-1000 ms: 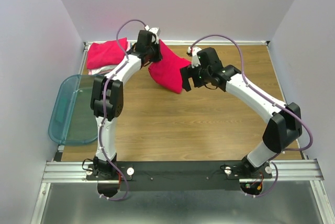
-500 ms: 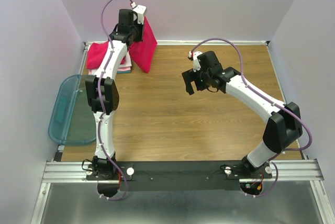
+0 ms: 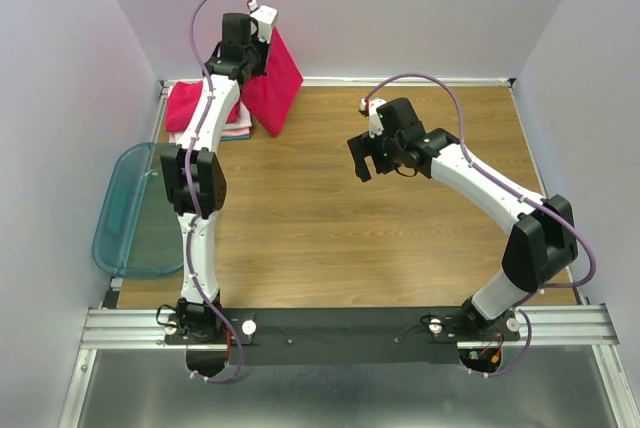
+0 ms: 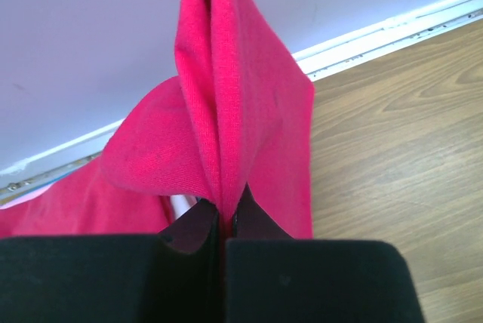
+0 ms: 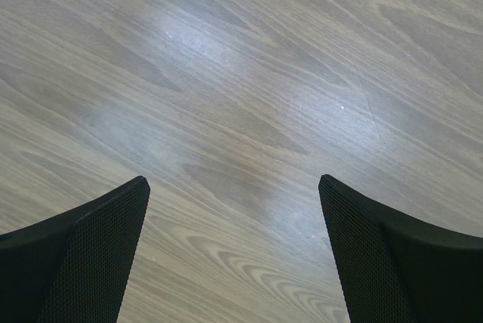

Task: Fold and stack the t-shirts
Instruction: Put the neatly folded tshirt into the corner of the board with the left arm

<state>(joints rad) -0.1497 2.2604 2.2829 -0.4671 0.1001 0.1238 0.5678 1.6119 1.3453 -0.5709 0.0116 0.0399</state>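
Blocking much of the far-left corner, the left arm hides part of the stack of folded t-shirts. Red lies on top, and the pale layers beneath are too thin to count. The left fingers are clamped on a bunched fold of a red-pink t-shirt, which hangs below them just right of the stack. Its top runs out of the left wrist view. Whether its lower tip touches the surface is unclear. The right fingers are spread wide over bare wood, well apart from the cloth.
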